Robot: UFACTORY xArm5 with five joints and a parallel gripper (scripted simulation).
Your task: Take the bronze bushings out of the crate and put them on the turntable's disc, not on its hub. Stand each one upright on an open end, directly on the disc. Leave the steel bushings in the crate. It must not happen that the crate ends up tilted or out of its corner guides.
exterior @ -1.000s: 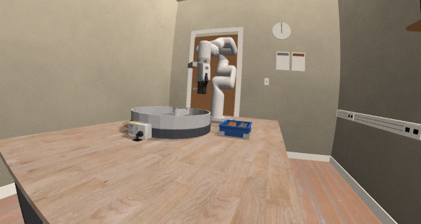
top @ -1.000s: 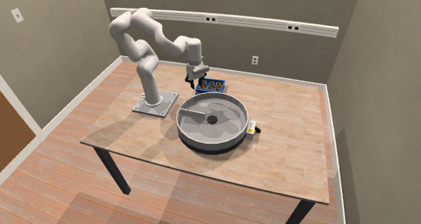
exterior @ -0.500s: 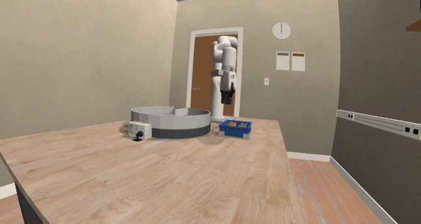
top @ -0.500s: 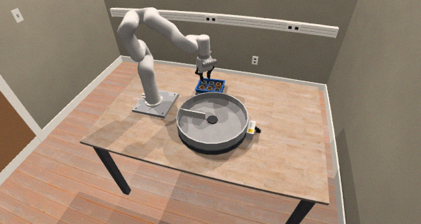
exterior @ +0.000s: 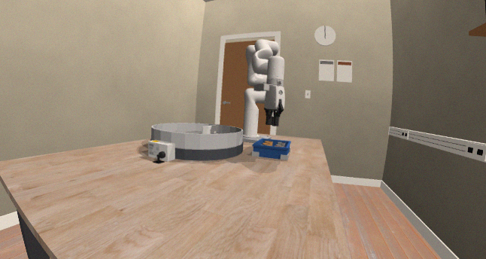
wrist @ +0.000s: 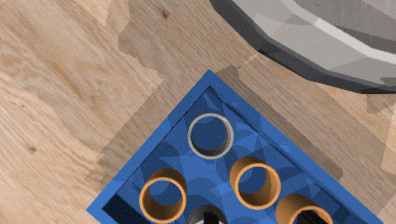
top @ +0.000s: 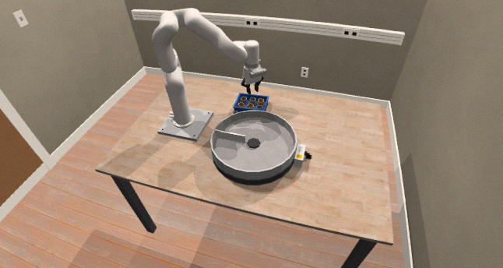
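Observation:
The blue crate (top: 267, 103) (exterior: 271, 153) (wrist: 155, 140) holds two rows of upright bushings. Three are bronze: one bushing (top: 261, 100) (wrist: 172, 175) at the back right in the top view, and two bushings, left (top: 241, 104) (wrist: 287, 205) and middle (top: 251, 106) (wrist: 242, 169), in the front row. The other three are steel, one (top: 259, 107) (wrist: 224, 142) at the front right corner. My gripper (top: 253, 90) (exterior: 272, 123) (wrist: 260, 218) is partly open and empty, above the crate. The turntable's disc (top: 269, 156) shows no bushing; its hub (top: 253, 142) is dark.
The turntable's high wall (top: 253, 174) (exterior: 203, 141) (wrist: 280, 35) stands close beside the crate. A thin divider (top: 230, 135) runs from that wall toward the hub. A white box (top: 300, 154) (exterior: 162, 150) with a black knob sits at the turntable's outer side.

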